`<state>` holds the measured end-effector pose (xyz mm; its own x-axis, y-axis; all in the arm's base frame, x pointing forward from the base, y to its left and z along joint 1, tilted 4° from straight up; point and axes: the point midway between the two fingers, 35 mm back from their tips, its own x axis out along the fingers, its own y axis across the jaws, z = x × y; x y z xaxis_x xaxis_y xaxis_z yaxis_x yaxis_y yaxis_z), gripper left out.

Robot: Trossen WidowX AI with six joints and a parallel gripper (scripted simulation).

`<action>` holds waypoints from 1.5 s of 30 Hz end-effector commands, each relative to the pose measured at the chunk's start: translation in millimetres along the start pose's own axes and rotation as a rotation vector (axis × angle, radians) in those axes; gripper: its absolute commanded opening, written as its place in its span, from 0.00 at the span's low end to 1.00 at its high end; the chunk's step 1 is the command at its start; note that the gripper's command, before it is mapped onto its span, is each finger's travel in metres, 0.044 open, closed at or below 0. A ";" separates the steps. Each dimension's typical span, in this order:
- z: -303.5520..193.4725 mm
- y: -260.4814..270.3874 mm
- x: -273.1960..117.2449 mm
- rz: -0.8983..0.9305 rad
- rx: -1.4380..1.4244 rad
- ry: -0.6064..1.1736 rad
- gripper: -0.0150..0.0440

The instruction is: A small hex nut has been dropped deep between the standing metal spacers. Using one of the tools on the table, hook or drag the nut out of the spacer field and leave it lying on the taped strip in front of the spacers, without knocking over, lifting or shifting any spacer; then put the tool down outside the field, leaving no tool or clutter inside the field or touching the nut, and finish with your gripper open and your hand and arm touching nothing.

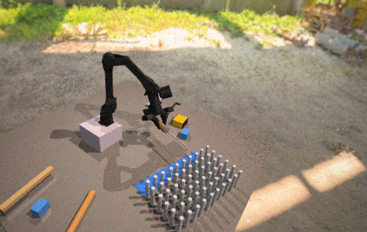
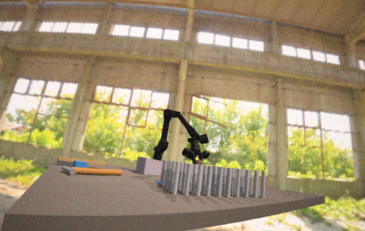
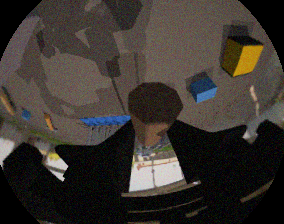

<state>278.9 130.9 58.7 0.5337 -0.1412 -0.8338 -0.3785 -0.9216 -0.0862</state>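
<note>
My gripper [image 1: 162, 123] [image 3: 149, 120] is shut on the wooden handle [image 1: 164, 127] [image 3: 155, 102] of a thin metal hook tool. Its rod [image 1: 177, 139] slants out toward the far end of the blue taped strip [image 1: 142, 187] [image 3: 103, 121], and its small bent tip [image 1: 187, 148] is in the air, outside the spacer field. In the exterior view the gripper shows behind the spacers, above their tops. The grey metal spacers [image 1: 182, 206] [image 2: 198, 181] stand upright in dense rows behind the strip. I cannot make out the hex nut in any view.
A yellow block [image 1: 179, 120] [image 3: 243, 59] and a small blue block [image 1: 185, 133] [image 3: 203, 90] sit beside the gripper. Across the table lie a wooden bar [image 1: 26, 189], another blue block [image 1: 40, 207] and an orange-handled tool [image 1: 81, 211] [image 2: 97, 172]. The arm stands on a pale box [image 1: 100, 135].
</note>
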 end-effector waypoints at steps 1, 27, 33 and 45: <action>-16.5 0.0 -22.8 -0.009 0.001 0.008 0.25; -77.7 64.4 -1.0 0.105 0.182 0.007 0.25; -94.7 87.5 7.1 0.138 0.224 0.006 0.25; -122.8 139.4 19.8 0.202 0.309 0.004 0.25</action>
<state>325.3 -31.8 93.8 0.4255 -0.3017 -0.8532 -0.6735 -0.7353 -0.0758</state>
